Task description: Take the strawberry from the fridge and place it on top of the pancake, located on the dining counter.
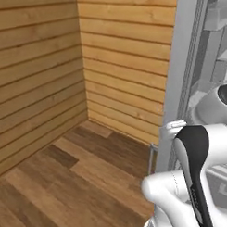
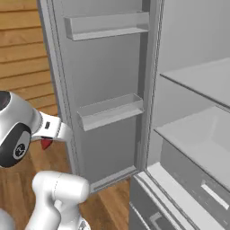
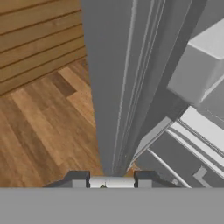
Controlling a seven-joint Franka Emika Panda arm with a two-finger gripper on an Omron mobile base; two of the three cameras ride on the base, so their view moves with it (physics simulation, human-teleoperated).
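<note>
Red strawberry peeks from the closed end effector — mostly hidden; fridge door beside.

Fridge open, grey inner shelves bare, door bins bare; it stands on wood plank floor.

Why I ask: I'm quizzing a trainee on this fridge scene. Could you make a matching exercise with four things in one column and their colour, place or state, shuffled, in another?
Things:
1. strawberry
2. fridge door
3. floor
4. fridge shelf

Descriptions:
a. brown wood planks
b. red, at the tip of the hand
c. pale grey, flat, inside the cabinet
d. grey, swung open, with two bins

Pairs: 1-b, 2-d, 3-a, 4-c
</note>
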